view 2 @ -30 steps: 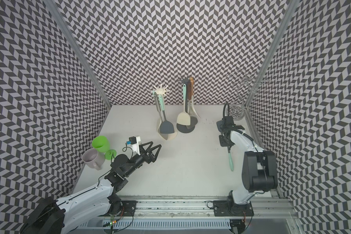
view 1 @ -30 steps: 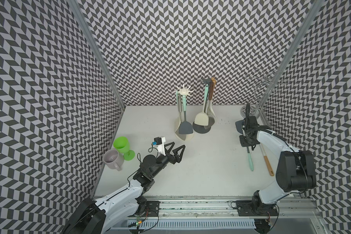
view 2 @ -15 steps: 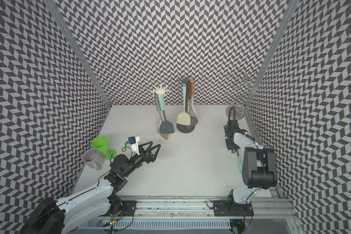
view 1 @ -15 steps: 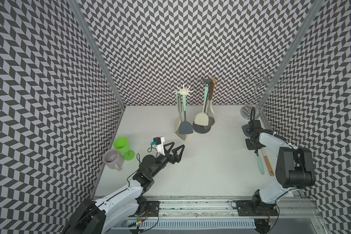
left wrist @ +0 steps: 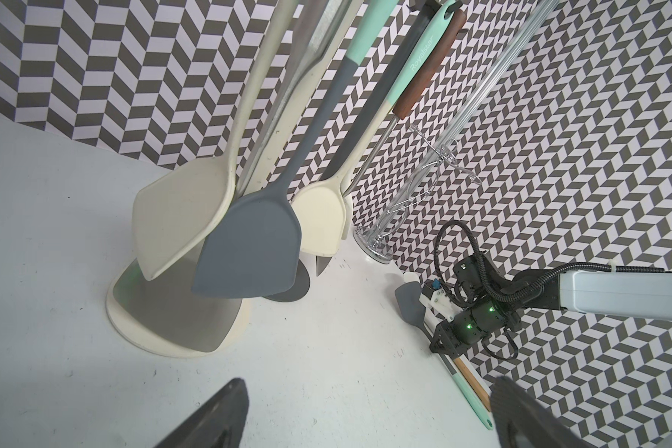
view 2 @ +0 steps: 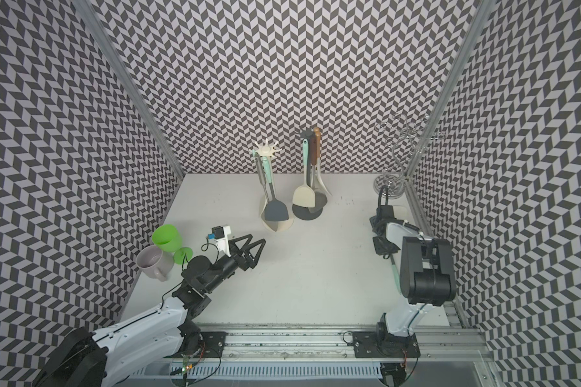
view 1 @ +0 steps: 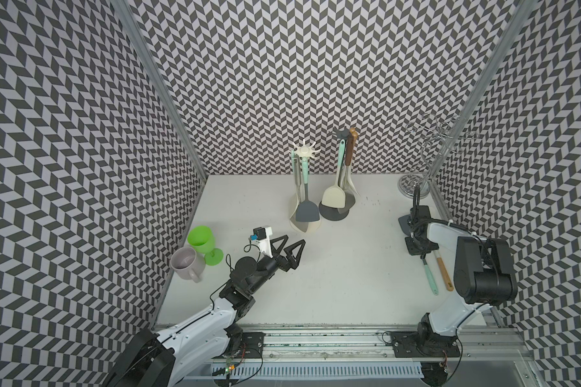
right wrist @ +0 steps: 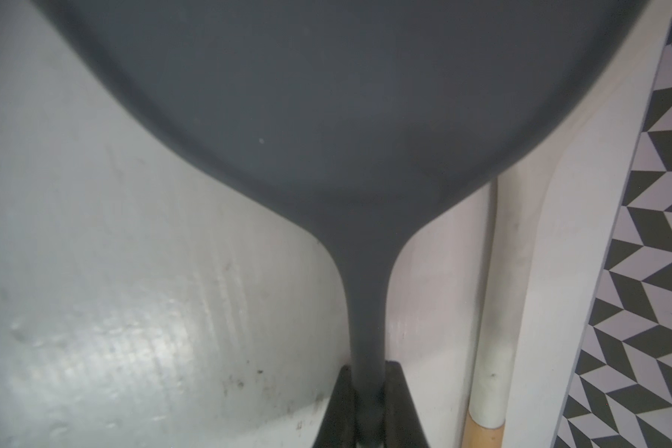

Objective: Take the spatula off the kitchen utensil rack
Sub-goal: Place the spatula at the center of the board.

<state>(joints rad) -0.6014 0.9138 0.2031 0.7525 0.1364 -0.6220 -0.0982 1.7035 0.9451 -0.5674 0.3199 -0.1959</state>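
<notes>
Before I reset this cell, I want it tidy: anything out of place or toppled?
Yes, by the right wall: the grey spatula, clamped in the right gripper, is down beside a loose wooden-handled utensil lying on the table rather than hanging.

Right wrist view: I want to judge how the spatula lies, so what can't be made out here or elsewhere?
- Blade of the spatula: right wrist view, blurred close-up, cut off by the top edge.
- Its neck: both top views, covered by the right gripper.
- Wooden-handled utensil: its head, a top view, under the right arm.
- Whether the spatula touches the table: no view shows it.
</notes>
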